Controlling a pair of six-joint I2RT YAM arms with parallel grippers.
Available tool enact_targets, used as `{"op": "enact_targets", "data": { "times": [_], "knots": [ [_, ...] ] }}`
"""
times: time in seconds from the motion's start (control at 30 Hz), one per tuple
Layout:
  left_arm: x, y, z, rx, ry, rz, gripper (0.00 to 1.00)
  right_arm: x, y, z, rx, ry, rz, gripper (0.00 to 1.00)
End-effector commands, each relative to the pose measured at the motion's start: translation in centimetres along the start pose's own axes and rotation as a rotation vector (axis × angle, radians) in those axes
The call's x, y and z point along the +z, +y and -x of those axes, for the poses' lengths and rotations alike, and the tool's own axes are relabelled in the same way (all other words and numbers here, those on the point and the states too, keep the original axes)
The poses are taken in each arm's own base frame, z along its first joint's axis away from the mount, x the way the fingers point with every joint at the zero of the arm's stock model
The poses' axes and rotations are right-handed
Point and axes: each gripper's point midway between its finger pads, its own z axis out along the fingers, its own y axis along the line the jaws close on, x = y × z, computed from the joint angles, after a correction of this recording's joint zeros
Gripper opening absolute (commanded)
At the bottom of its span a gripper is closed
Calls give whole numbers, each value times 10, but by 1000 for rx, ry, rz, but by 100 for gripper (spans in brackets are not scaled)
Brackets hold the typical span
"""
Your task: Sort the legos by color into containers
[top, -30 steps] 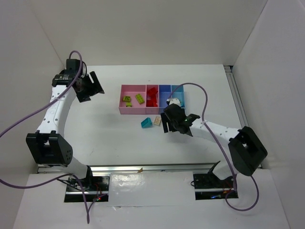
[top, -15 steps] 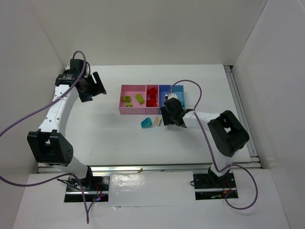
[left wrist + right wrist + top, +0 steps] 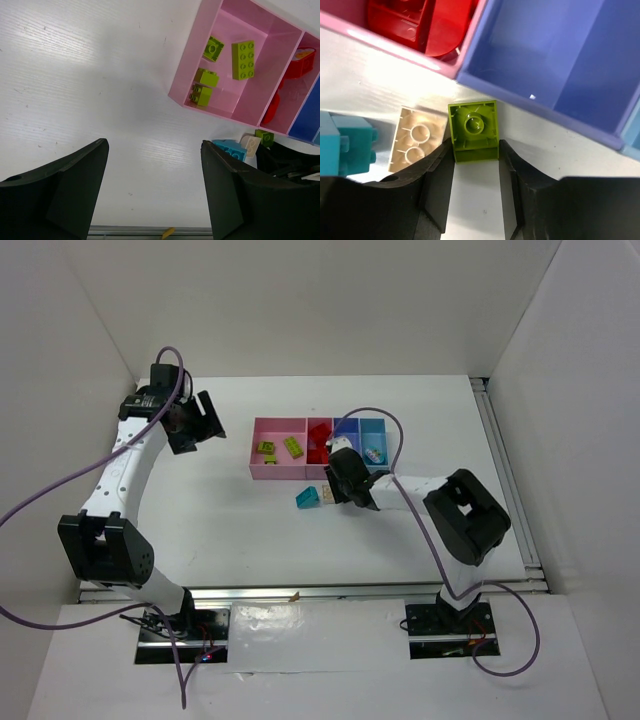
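Note:
My right gripper (image 3: 475,152) is shut on a lime green lego (image 3: 473,130) lying upside down on the table, just in front of the blue bin (image 3: 560,65). A cream lego (image 3: 417,145) and a cyan lego (image 3: 347,150) lie to its left. Red legos (image 3: 425,25) fill the narrow pink bin. From above, the right gripper (image 3: 345,485) is at the front of the containers (image 3: 256,455), with the cyan lego (image 3: 308,498) beside it. My left gripper (image 3: 155,190) hangs open and empty over bare table, left of the wide pink bin holding several green legos (image 3: 242,60).
White walls close in the table on the left, back and right. A metal rail (image 3: 500,460) runs along the right side and another along the near edge (image 3: 320,592). Purple cables (image 3: 385,425) loop over both arms.
The right arm swung left along the front of the bins, and its gripper went from open to shut on the lime green lego. The left arm barely moved.

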Motion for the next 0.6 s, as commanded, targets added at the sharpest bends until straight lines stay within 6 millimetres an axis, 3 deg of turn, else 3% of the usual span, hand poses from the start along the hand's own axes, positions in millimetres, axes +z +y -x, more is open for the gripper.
{"op": "enact_targets", "data": {
  "times": [0.0,0.1,0.23,0.27,0.37,0.4,0.5,0.53,0.57],
  "knots": [
    [0,-3,8,-4,-26,-1,85,-13,6,27,11,-65,-14,34],
    [0,-3,8,-4,-26,-1,85,-29,4,28,27,-64,-27,26],
    [0,-3,8,-4,-26,-1,85,-70,10,57,51,-140,3,25],
    [0,-3,8,-4,-26,-1,85,-75,8,54,47,-128,0,25],
    [0,-3,8,-4,-26,-1,85,-94,11,79,70,-180,9,25],
    [0,-3,8,-4,-26,-1,85,-103,10,95,85,-221,8,25],
    [0,-3,8,-4,-26,-1,85,-110,9,117,72,-261,1,25],
    [0,-3,8,-4,-26,-1,85,-115,11,132,68,-290,6,25],
    [0,-3,8,-4,-26,-1,85,-110,18,140,72,-304,24,25]
  ]
}}
